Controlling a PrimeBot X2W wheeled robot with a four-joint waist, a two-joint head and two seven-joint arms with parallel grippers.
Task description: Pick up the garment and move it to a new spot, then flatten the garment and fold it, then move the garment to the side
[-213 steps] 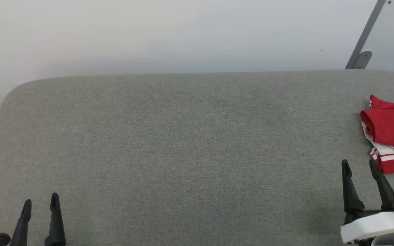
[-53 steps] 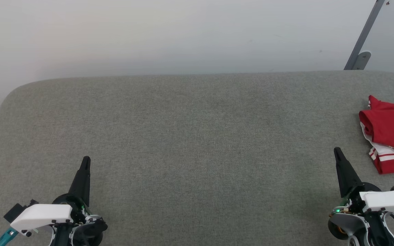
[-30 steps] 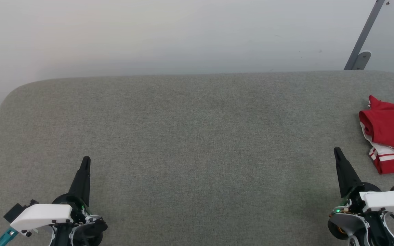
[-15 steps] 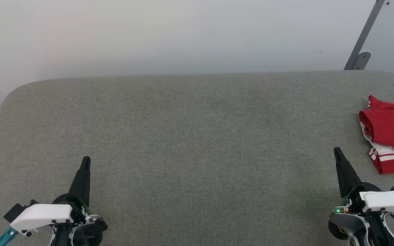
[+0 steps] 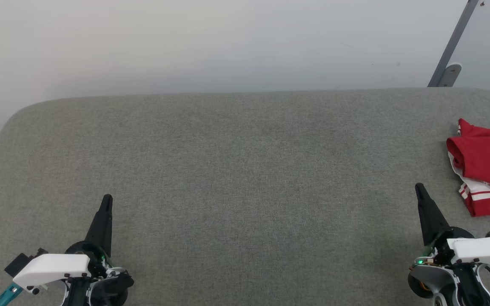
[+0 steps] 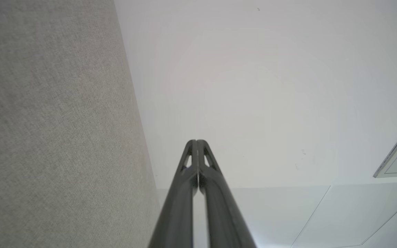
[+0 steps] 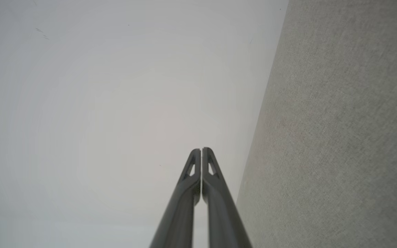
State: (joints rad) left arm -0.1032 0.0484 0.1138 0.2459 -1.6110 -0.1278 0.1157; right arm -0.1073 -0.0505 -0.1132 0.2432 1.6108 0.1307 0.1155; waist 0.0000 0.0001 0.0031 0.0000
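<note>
**Garment (image 5: 485, 165) nearest the right end effector (image 5: 419, 189)**

The grey surface (image 5: 245, 170) carries the garment, a folded red-and-white stack (partly cut off, so its long axis is unclear). Near the garment, to its left and closer to the robot, is the right end effector; the left end effector (image 5: 107, 199) is well apart. Both are pressed together, empty.

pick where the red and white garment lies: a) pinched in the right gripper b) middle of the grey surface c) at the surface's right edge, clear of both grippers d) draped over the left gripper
c: the garment lies folded at the right edge of the grey padded surface. The right gripper is shut just short of it, with bare surface between them, and the left gripper is far off at the lower left.
</note>
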